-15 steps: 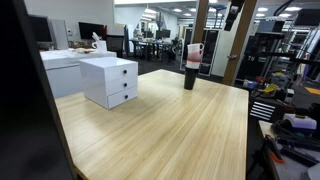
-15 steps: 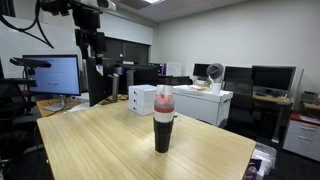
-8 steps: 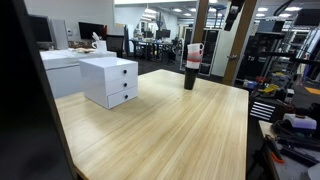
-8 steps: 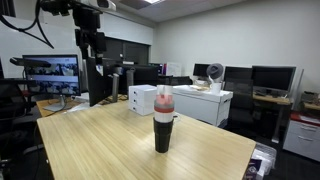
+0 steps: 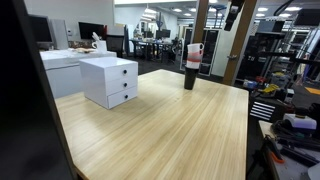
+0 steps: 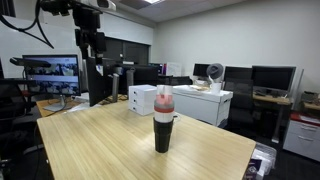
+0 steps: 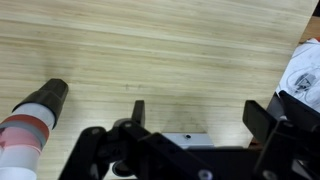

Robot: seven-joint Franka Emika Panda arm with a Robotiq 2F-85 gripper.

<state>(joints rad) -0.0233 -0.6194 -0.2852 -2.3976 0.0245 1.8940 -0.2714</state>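
My gripper [image 7: 200, 115] is open and empty, high above the wooden table [image 7: 160, 50]. In an exterior view it hangs from the arm at the upper left [image 6: 94, 45], well above the table's far end. A dark tumbler with a red and white top [image 6: 163, 118] stands upright on the table; it also shows in the other exterior view [image 5: 192, 66] and at the left edge of the wrist view [image 7: 30, 122]. A white three-drawer unit [image 5: 110, 80] stands on the table.
A monitor [image 6: 50, 75] stands beside the table's far end. Desks, chairs and shelves surround the table in both exterior views. A white bag-like thing [image 7: 303, 75] lies past the table's edge in the wrist view.
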